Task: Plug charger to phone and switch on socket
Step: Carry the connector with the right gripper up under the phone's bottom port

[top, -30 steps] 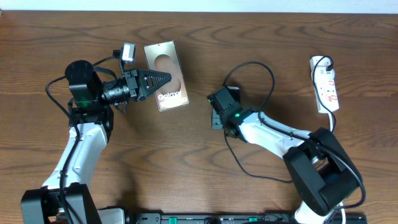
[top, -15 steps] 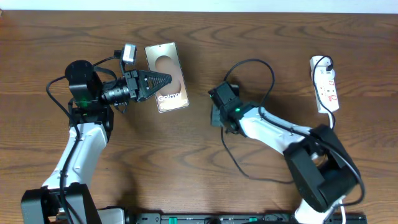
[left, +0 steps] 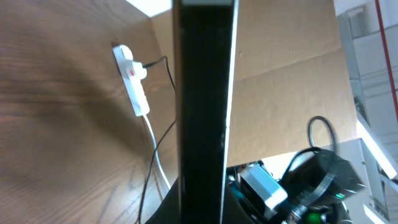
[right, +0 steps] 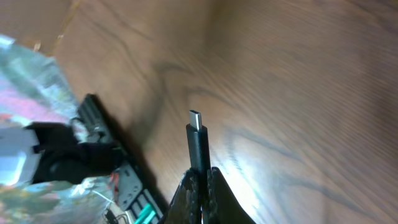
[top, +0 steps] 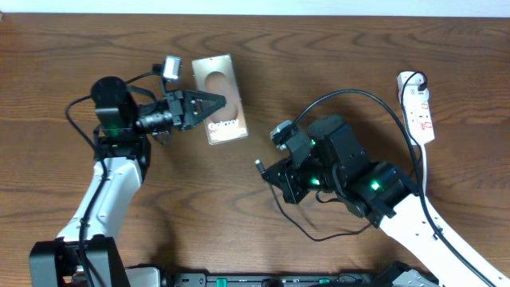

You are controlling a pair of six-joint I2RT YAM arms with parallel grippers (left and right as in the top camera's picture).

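— Left gripper (top: 205, 102) is clamped tight on the flat, shiny grey-gold rectangular phone (top: 227, 123).

— Right gripper (right: 201, 178) pinches the thin black charger cable (top: 351, 92), with its connector (right: 197, 134) poking past the fingertips. The narrow white power strip (top: 417, 106) sits well behind it.

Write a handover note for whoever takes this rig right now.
Left hand: shut on the phone, upper left in the overhead view.
Right hand: shut on the charger connector, tip bare, apart from the phone.
Socket: far right, charger cable running into it.
Done: phone and connector gripped.
Left: plug connector into the phone, then switch the socket on; its switch state is unreadable.
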